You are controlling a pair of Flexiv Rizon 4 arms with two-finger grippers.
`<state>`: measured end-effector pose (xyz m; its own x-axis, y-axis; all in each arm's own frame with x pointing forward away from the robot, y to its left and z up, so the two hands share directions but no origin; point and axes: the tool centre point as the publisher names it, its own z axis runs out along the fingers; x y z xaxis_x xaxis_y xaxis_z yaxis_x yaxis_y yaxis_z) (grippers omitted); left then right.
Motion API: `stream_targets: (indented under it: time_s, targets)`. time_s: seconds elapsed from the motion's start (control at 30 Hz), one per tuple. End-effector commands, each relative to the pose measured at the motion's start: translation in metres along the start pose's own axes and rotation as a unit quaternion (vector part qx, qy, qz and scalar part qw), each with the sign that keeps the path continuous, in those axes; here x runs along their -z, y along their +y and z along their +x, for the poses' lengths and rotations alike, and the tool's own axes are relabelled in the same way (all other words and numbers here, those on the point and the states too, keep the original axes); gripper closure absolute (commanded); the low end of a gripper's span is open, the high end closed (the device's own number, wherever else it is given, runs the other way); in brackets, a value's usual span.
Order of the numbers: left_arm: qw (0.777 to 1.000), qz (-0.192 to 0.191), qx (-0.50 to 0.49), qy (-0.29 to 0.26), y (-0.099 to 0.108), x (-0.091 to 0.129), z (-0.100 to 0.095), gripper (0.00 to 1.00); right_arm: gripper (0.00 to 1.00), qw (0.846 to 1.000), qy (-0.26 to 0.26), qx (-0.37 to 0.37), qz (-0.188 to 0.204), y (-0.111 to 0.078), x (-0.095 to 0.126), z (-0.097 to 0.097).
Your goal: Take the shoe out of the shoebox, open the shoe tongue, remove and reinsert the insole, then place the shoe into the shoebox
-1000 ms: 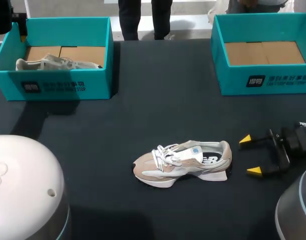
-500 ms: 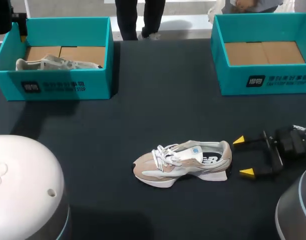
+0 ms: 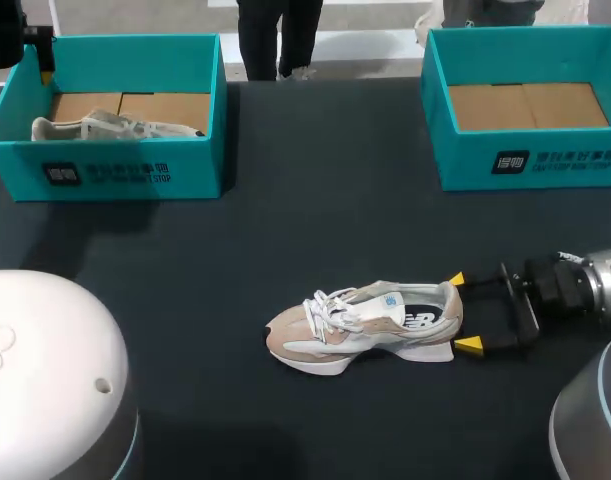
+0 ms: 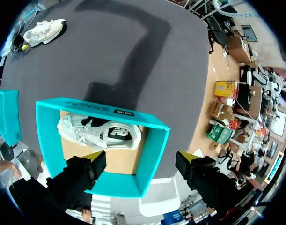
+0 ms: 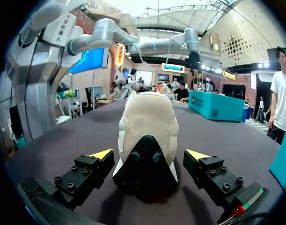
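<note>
Shoe (image 3: 365, 325) lies heel-first between the spread fingers of the right end effector (image 3: 462, 312); an off-centre squeeze could skid it sideways.

right hand (image 3: 462, 313) advanced, apparently straddling shoe (image 3: 365, 325) heel

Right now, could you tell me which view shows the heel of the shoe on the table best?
The right wrist view: the heel sits close between the tips of the open right hand. The head view shows the shoe side-on, heel at the hand. The left wrist view shows it tiny, beyond the shoebox.
</note>
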<state>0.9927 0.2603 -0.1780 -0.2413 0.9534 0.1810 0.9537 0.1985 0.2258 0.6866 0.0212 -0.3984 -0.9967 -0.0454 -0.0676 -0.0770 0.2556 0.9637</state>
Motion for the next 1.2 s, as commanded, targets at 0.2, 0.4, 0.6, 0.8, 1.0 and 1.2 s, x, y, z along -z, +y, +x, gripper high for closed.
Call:
stream_targets:
  time_s: [0.2,0.4,0.6,0.8,1.0,1.2]
  targets:
    - [1.0,-0.002,0.0,0.0,-0.001,0.0,0.0,0.0,0.0,1.0,0.013,0.0,-0.01,0.002,-0.02,-0.004]
    - [1.0,-0.002,0.0,0.0,-0.001,0.0,0.0,0.0,0.0,1.0,0.021,-0.001,-0.012,0.002,-0.031,-0.002]
    - [1.0,-0.002,0.0,0.0,-0.001,0.0,0.0,0.0,0.0,1.0,0.028,-0.006,-0.009,-0.002,-0.043,0.003]
    - [1.0,-0.002,0.0,0.0,-0.001,0.0,0.0,0.0,0.0,0.999,0.032,-0.013,-0.007,-0.007,-0.049,0.007]
    - [1.0,-0.002,0.0,0.0,-0.001,0.0,0.0,0.0,1.0,1.0,0.023,-0.016,-0.002,-0.01,-0.051,0.007]
    - [1.0,-0.002,0.0,0.0,-0.001,0.0,0.0,0.0,1.0,1.0,0.024,-0.018,-0.005,-0.01,-0.051,0.007]
